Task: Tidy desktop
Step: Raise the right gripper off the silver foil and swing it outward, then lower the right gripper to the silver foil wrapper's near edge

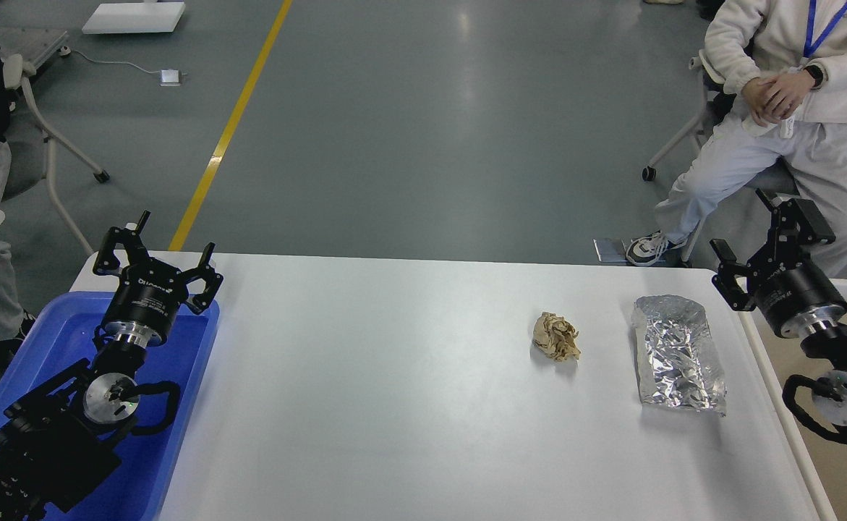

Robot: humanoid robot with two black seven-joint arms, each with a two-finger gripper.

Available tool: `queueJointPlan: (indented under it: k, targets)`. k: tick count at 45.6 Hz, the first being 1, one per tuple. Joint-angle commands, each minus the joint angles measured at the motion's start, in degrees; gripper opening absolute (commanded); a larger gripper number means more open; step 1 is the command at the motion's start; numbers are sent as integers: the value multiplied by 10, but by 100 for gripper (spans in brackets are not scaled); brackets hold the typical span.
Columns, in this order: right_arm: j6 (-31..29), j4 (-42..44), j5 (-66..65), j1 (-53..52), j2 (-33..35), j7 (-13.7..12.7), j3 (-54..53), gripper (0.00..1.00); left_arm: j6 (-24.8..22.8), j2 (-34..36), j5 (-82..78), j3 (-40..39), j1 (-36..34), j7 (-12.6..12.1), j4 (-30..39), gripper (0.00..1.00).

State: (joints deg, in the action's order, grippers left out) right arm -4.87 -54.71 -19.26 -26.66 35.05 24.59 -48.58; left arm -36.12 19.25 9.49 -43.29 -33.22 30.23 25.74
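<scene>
The white desktop [394,391] fills the lower middle of the head view. A crumpled ball of brown paper [556,336] lies on it right of centre. A flattened piece of silver foil [676,353] lies further right. My left gripper [154,250] is open and empty above the far end of the blue tray [170,434] at the desk's left. My right gripper [759,235] is open and empty, past the desk's right edge and to the right of the foil.
A beige-white bin [788,427] stands against the desk's right edge under my right arm. A seated person [785,137] in light clothes is beyond the desk's far right corner. A wheeled chair frame [54,145] stands at the far left.
</scene>
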Motion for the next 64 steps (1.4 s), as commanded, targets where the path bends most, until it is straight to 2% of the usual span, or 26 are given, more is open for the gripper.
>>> queueJointPlan:
  k: [1,7,16,27,37,47,59,64]
  targets:
    - [0,-42,-1,-4,64,-76,45,100,0,0,0,0,0,0,0,100]
    - [0,-70,-24,-11,111,-96,80,100,0,0,0,0,0,0,-1,100]
    - [5,-105,-189,-27,169,-95,131,100,0,0,0,0,0,0,0,100]
    - [20,-118,-242,-82,206,-103,220,100,0,0,0,0,0,0,0,100]
    - [20,-112,-250,-175,211,-124,364,100,0,0,0,0,0,0,0,100]
    - [47,-88,-292,-255,206,-125,488,99,0,0,0,0,0,0,0,100]
    - [78,-67,-365,-249,174,-125,564,100,0,0,0,0,0,0,-1,100]
    - [103,-29,-380,-224,150,-125,575,100,0,1,0,0,0,0,0,100]
